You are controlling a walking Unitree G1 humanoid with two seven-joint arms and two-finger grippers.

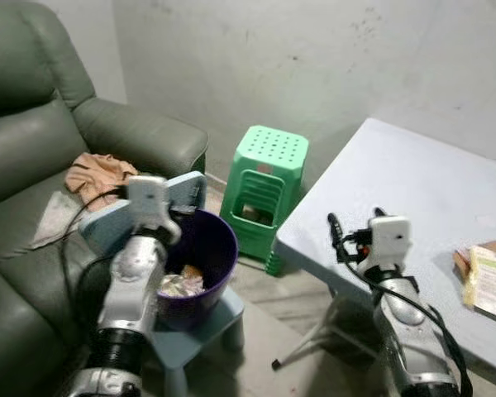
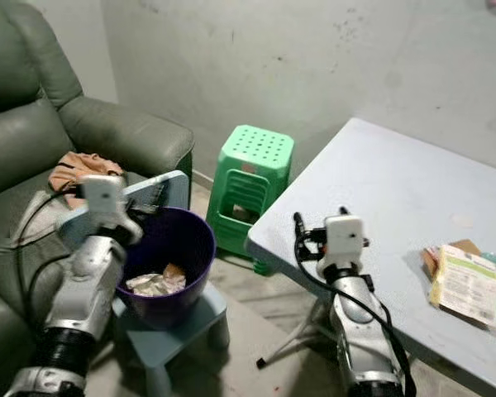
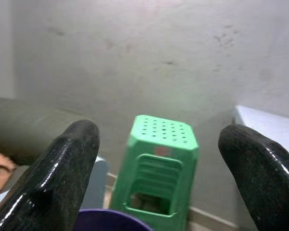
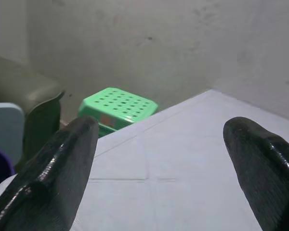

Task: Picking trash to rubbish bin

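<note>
The left pincer point(image 3: 159, 168) hangs spread wide and empty above the purple bin point(image 1: 202, 248), which sits on a small blue stool point(image 1: 200, 331) at 7 o'clock and holds crumpled wrappers point(image 1: 180, 284). The right pincer point(image 4: 168, 173), fingers also apart and empty, hovers over the pale bench point(image 1: 413, 190). Snack packets point(image 1: 489, 281) lie on the bench at 3 o'clock. A green stool point(image 1: 264, 194) stands at 12.

Home living rm: green sofa point(image 1: 33, 157), plastic stool point(image 1: 264, 186), folding table point(image 1: 413, 190)
</note>
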